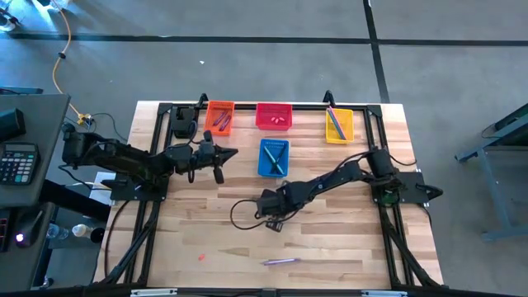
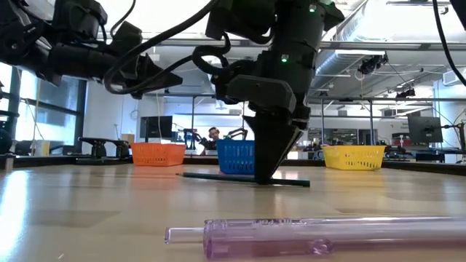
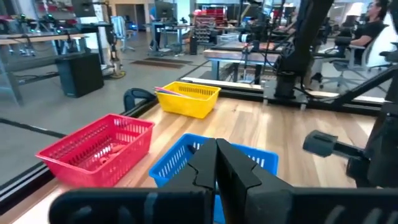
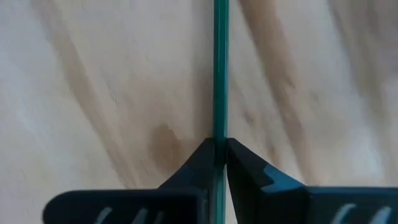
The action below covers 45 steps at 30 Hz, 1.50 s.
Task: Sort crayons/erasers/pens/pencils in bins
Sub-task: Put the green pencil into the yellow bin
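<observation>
Right hand [image 4: 220, 149] first: it's down on the table [image 1: 346, 239] near the middle, fingers pinched on a thin green pencil [image 4: 220, 68] that's lying flat on the wood. In the low view you can see the pencil [image 2: 240, 177] stretched along the table under the fingertips, just in front of the blue bin [image 2: 234, 156].

Your left hand [image 1: 224, 153] is parked up off the table, pointing right, between the orange bin [image 1: 219, 116] and the blue bin [image 1: 273, 157]. Its fingers are pressed together with nothing in them, as the left wrist view shows [image 3: 216, 163].

Where the stuff is, looking from the high view:
- orange bin at the far left of the row, with a few dark and reddish sticks in it, can't tell exactly which
- red bin [image 1: 274, 115] in the far middle with some small pinkish bits inside
- yellow bin [image 1: 339, 124] at the far right holding a couple of long sticks, one purple-looking
- blue bin nearer, in the middle, with dark thin sticks in it

Still loose on the table: a purple pen [image 1: 280, 261] near the front edge, big and translucent in the low view [image 2: 320, 235], and one tiny red eraser [image 1: 200, 257] off to its left.
</observation>
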Tool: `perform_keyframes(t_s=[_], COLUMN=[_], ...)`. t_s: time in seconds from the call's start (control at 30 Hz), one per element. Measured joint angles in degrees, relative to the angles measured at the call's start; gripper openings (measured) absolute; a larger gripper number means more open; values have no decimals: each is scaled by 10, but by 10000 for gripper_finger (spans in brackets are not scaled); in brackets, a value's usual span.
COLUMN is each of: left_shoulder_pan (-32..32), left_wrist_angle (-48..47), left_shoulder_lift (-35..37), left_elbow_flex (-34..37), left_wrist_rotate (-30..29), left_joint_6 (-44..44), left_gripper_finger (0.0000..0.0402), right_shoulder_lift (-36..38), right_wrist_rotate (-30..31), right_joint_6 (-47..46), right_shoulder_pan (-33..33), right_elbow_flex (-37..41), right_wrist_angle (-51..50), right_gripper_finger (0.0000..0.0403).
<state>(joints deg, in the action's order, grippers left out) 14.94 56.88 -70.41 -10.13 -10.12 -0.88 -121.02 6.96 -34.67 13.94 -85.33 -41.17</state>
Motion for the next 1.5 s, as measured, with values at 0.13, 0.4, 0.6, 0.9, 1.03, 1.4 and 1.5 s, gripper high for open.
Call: perform_keyframes(t_s=[0.13,0.4,0.6,0.9,1.03,1.4,1.5], left_shoulder_pan=[0,0,4,27,27,27,27], left_wrist_angle=[0,-1,-1,-1,-1,-1,-1], left_shoulder_lift=[0,0,0,1,1,1,1], left_elbow_flex=[0,0,10,12,12,12,12], left_wrist_rotate=[-26,-53,-66,-39,-36,-25,-25], left_joint_6=[0,0,0,-26,-25,-24,-24], left_gripper_finger=[0,0,0,0,0,0,0], right_shoulder_lift=[27,83,142,221,247,443,501], right_wrist_rotate=[15,83,171,270,282,211,209], right_joint_6=[-12,-80,-139,-205,-186,-45,-27], right_shoulder_pan=[7,30,54,64,50,-57,-120], right_elbow_flex=[1,0,0,0,1,292,365], right_wrist_angle=[-8,-53,-161,-320,-340,-47,1], right_gripper_finger=[19,19,17,2,2,1,1])
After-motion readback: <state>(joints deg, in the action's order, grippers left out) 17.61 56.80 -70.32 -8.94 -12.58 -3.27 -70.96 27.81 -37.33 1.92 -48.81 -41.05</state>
